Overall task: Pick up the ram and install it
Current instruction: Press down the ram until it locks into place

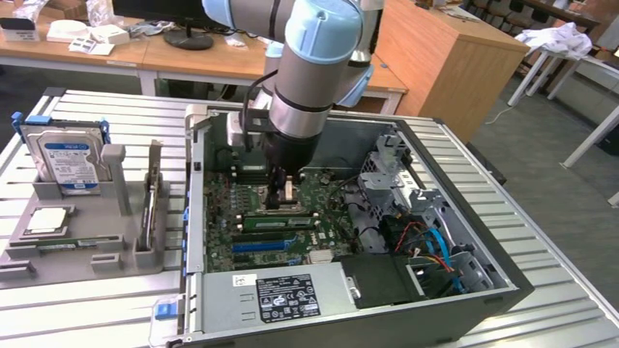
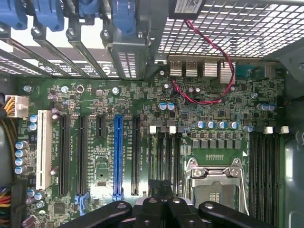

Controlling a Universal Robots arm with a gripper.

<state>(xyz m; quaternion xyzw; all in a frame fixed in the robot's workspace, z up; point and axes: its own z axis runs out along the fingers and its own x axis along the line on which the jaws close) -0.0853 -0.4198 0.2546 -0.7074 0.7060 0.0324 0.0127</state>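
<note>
In the exterior view my gripper (image 1: 287,199) reaches down into the open computer case (image 1: 464,290), over the motherboard (image 1: 334,192). Right under its tips a thin green stick, the ram (image 1: 278,214), stands along the black memory slots. I cannot tell whether the tips touch it. In the wrist view the black fingers (image 2: 153,190) of my gripper (image 2: 160,183) are pressed together with nothing visible between them. They hang over the memory slots (image 2: 164,152) beside the CPU socket (image 2: 216,183). The ram is hidden there.
A blue expansion slot (image 2: 117,156) and black slots run beside the memory slots. A drive cage (image 1: 392,177), cables (image 1: 430,243) and the power supply (image 1: 285,293) crowd the case. Left of the case, a grey fixture (image 1: 97,235) holds a hard drive (image 1: 68,156) and a chip (image 1: 48,220).
</note>
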